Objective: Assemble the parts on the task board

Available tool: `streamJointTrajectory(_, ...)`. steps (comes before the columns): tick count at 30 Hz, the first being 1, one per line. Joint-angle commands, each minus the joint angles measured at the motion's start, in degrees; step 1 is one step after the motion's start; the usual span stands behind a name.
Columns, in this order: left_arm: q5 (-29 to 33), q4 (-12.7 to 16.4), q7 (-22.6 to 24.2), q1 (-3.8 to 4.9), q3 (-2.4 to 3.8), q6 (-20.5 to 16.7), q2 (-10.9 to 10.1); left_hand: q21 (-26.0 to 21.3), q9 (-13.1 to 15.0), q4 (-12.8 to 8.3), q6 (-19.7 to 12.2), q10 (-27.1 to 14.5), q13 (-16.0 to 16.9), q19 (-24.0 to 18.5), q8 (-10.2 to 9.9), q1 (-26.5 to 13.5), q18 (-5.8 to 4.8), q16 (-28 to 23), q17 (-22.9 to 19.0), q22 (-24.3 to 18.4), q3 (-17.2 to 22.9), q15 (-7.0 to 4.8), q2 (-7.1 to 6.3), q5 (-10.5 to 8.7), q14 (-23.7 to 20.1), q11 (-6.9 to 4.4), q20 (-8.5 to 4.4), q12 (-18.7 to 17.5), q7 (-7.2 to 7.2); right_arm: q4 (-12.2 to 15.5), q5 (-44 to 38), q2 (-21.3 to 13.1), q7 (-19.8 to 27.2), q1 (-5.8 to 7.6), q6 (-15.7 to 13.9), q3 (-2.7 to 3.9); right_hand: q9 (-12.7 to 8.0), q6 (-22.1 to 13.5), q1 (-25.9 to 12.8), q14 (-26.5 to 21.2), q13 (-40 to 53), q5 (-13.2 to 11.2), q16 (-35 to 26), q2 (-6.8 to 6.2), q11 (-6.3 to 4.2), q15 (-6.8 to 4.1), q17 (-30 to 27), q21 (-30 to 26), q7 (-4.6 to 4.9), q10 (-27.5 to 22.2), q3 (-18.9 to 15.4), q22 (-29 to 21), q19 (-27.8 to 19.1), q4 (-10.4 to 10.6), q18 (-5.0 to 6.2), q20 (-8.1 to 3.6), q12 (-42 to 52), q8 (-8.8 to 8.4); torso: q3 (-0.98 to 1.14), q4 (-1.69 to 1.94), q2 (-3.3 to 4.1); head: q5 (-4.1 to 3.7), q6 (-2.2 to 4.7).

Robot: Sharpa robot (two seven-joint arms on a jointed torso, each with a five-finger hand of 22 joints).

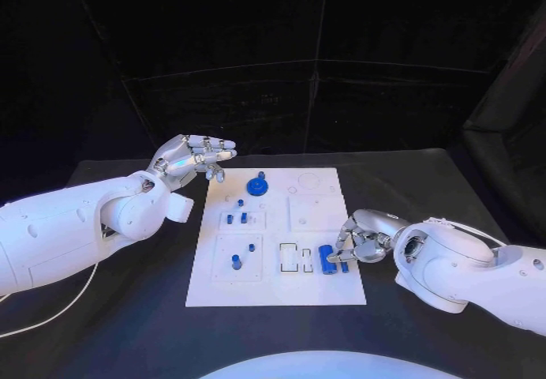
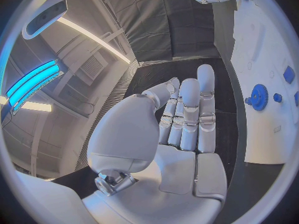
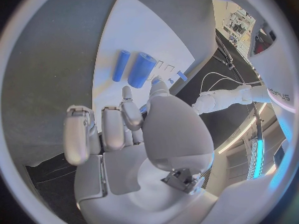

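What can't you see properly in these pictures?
- Head view: the silver right hand covers part of the large blue cylinder; contact cannot be told.
- Head view: small blue pegs on the white task board are too tiny to identify.
- Left wrist view: the blue gear sits warped at the rim.

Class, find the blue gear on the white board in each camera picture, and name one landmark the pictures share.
Head view: the blue gear sits near the board's far edge, ahead of the left hand.
Left wrist view: the gear is beside the fingertips.
Right wrist view: I cannot pick it out.
Shared landmark: the white board.
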Motion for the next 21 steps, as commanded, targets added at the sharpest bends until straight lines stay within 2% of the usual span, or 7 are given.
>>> streamJointTrajectory(1, 0.2, 0.1, 0.6, 0.08, 0.03, 0.6, 0.0, -0.2, -0.1, 0.0, 0.0, -0.3, -0.1, -0.4, 0.3, -0.4, 0.32, -0.2, 0.1, 0.0, -0.2, -0.1, -0.03, -0.21, -0.3, 0.22, 0.21, 0.3, 0.14, -0.2, -3.7, 0.5, -3.1, -0.35, -0.7, -0.01, 0.2, -0.3, -0.6, 1.5, 1.5, 0.4, 0.2, 0.1, 0.08, -0.37, 0.0, 0.4, -0.16, 0.7, -0.1, 8.7, 2.7, -0.1, -0.43, -0.26, 1.1, 0.62, -0.07, 0.05, 0.04, 0.18, -0.07)
streamJointTrajectory(5, 0.2, 0.1, 0.5, 0.08, 0.0, 0.7, -0.1, -0.2, -0.1, 0.0, 0.0, -0.3, -0.1, -0.4, 0.3, -0.4, 0.32, -0.2, 0.1, 0.0, -0.2, -0.1, -0.03, -0.21, -0.3, 0.22, 0.21, 0.3, 0.14, -0.5, -4.5, 1.3, -3.5, -0.9, -0.5, -0.01, 0.3, -0.3, -0.7, 1.5, 2.8, 0.6, 0.2, 0.26, 0.01, -0.42, 0.0, 0.7, -0.25, 1.1, 0.0, 9.1, 2.9, -0.1, -0.52, -0.29, 2.2, 1.21, -0.01, -0.15, 0.12, 0.44, -0.16)
streamJointTrajectory(11, 0.2, 0.0, 0.5, 0.08, -0.03, 0.8, -0.1, -0.2, -0.1, 0.0, 0.0, -0.3, -0.1, -0.4, 0.3, -0.4, 0.32, -0.2, 0.1, 0.0, -0.2, -0.1, -0.03, -0.21, -0.3, 0.22, 0.21, 0.3, 0.14, -1.3, -5.0, 2.7, -4.6, -1.48, 0.9, 0.0, 0.4, -0.3, -0.7, 1.5, 3.7, 0.7, 0.2, 0.38, -0.04, -0.45, 0.0, 0.9, -0.31, 1.4, 0.0, 9.4, 3.0, -0.1, -0.59, -0.31, 2.8, 1.56, -0.07, -0.12, 0.09, 0.41, -0.37)
streamJointTrajectory(16, 0.2, 0.1, 0.4, 0.08, -0.04, 0.8, -0.1, -0.2, -0.1, 0.0, 0.0, -0.3, -0.1, -0.4, 0.3, -0.4, 0.32, -0.2, 0.1, 0.0, -0.2, -0.1, -0.03, -0.21, -0.3, 0.22, 0.21, 0.3, 0.14, -1.8, -5.2, 3.9, -5.4, -2.19, 1.1, 0.0, 0.6, -0.5, -1.0, 1.5, 4.5, 1.3, 0.1, 1.3, -0.09, -0.5, -0.2, 1.0, -0.37, 1.4, 0.2, 9.5, 3.1, -0.1, -0.62, -0.36, 3.3, 2.22, -0.04, -0.09, 0.13, 0.45, -0.42)
streamJointTrajectory(21, 0.2, 0.1, 0.4, 0.08, -0.05, 0.8, -0.1, -0.2, -0.1, 0.0, 0.0, -0.3, -0.1, -0.4, 0.3, -0.4, 0.32, -0.2, 0.1, 0.0, -0.2, -0.1, -0.03, -0.21, -0.3, 0.22, 0.21, 0.3, 0.14, -2.5, -5.4, 5.4, -5.8, -2.72, 1.0, 0.01, 0.9, -0.5, -0.4, 1.5, 5.6, 3.2, 0.2, 2.17, -0.19, -0.58, -0.1, 1.2, -0.5, 1.6, 0.3, 9.8, 3.2, -0.2, -0.69, -0.42, 3.9, 3.09, -0.06, -0.04, 0.11, 0.42, -0.6)
